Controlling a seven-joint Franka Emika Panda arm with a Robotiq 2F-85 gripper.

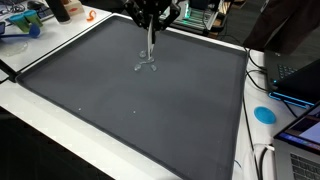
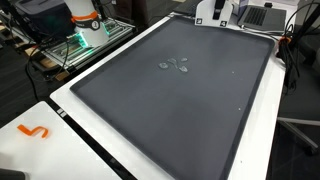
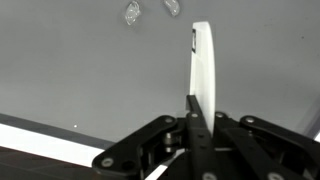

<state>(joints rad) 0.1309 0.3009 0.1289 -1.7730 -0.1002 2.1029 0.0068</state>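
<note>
My gripper [image 1: 152, 18] hangs over the far part of a dark grey mat [image 1: 130, 110] and is shut on a thin white plastic utensil [image 3: 201, 65], held edge-on and pointing away from the jaws. In an exterior view the utensil [image 1: 151, 42] hangs straight down toward the mat. A few small clear plastic pieces [image 2: 177, 66] lie on the mat beyond its tip; two of them [image 3: 132, 12] show at the top of the wrist view. The gripper [image 3: 197, 105] is apart from them. It is at the top edge in the exterior view that shows the orange hook.
The mat covers a white table [image 2: 60, 110]. A blue disc [image 1: 264, 114], cables and a laptop [image 1: 300, 75] sit along one side. An orange hook shape [image 2: 35, 131] lies on the table corner. A wire cart with a white and orange device [image 2: 85, 25] stands beside the table.
</note>
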